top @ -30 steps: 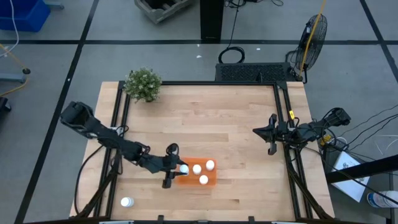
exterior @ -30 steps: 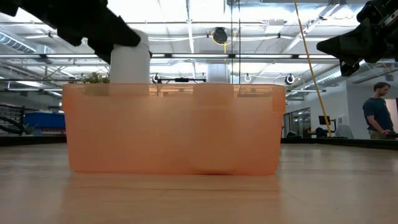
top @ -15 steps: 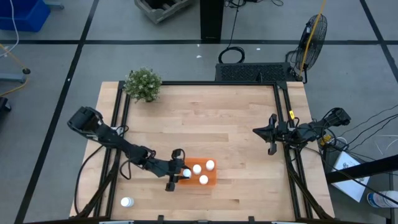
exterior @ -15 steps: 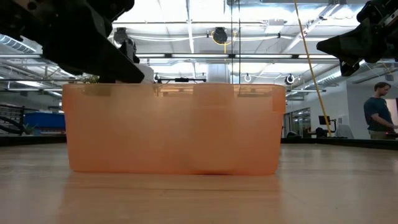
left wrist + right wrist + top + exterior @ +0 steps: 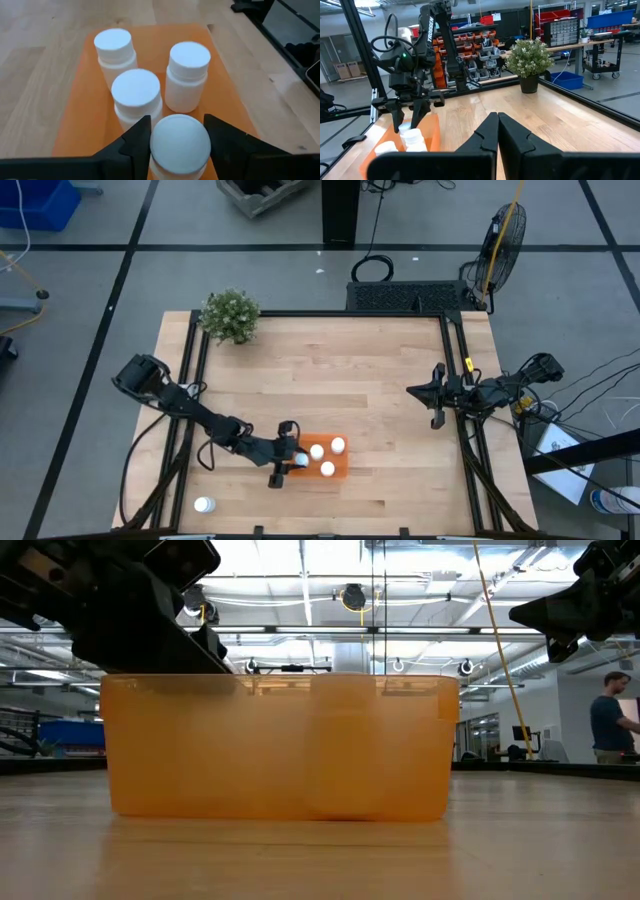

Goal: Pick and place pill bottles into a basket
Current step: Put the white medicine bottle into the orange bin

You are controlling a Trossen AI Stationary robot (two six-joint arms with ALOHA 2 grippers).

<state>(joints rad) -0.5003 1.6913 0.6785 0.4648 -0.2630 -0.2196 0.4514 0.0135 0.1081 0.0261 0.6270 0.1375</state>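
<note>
The orange basket [image 5: 343, 468] stands on the table near its front edge. Three white pill bottles [image 5: 316, 451] [image 5: 338, 445] [image 5: 327, 469] stand upright in it. My left gripper [image 5: 292, 461] reaches over the basket's left end and holds a fourth bottle [image 5: 180, 142], low inside the basket. A fifth bottle [image 5: 203, 505] stands on the table at the front left. My right gripper [image 5: 437, 402] is shut and empty, held above the table's right side. My left gripper pinches the bottle between its two fingers [image 5: 136, 142], at the cap and upper body [image 5: 172, 150]. The fingers come slanting down from the table's left. The bottle is upright inside the basket's left end. Whether its base rests on the basket's floor is hidden.
A green potted plant [image 5: 230, 315] stands at the table's far left corner. Black rails [image 5: 455, 370] run along the table's edges. Bare wood lies between the basket and my right gripper. A person [image 5: 610, 725] stands in the room beyond.
My left gripper has gone down and a little toward the table's right edge with the bottle. The bottle, which stood above the basket's rim in the low view, has sunk below the rim into the basket's left end.
</note>
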